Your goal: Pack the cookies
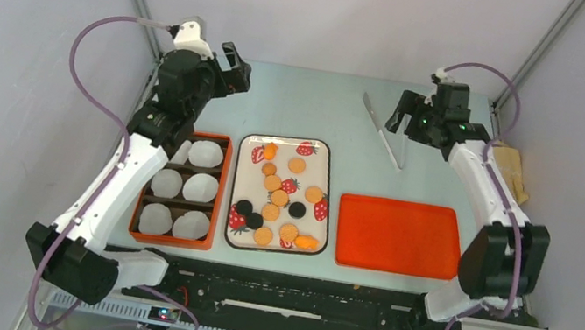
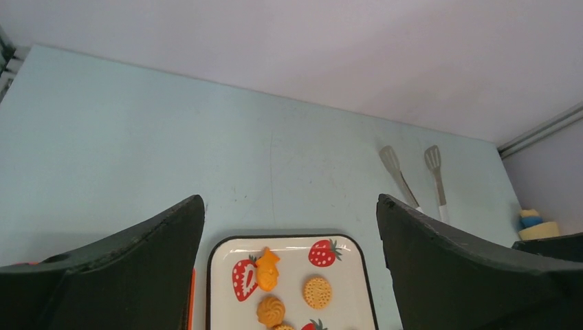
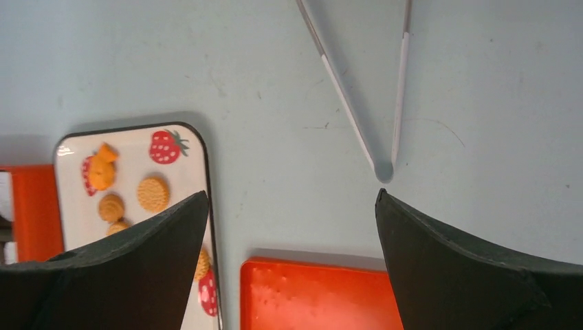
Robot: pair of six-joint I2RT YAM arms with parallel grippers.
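Observation:
Several golden-orange cookies (image 1: 272, 183) and a few black ones (image 1: 297, 210) lie on a white strawberry-print tray (image 1: 318, 153) at the table's middle. The tray's far end, with a few cookies (image 2: 317, 291), shows in the left wrist view, and its corner (image 3: 152, 194) in the right wrist view. An orange box (image 1: 204, 244) with white paper cups (image 1: 204, 154) stands left of the tray. My left gripper (image 1: 236, 70) is open and empty, raised beyond the box's far end. My right gripper (image 1: 402, 111) is open and empty, raised over the metal tongs (image 1: 383, 130) at the back.
A flat orange lid (image 1: 398, 235) lies right of the tray, also seen in the right wrist view (image 3: 316, 295). The tongs show in both wrist views (image 2: 397, 172) (image 3: 350, 110). A beige cloth (image 1: 516, 171) sits at the right wall. Walls close in left, back and right.

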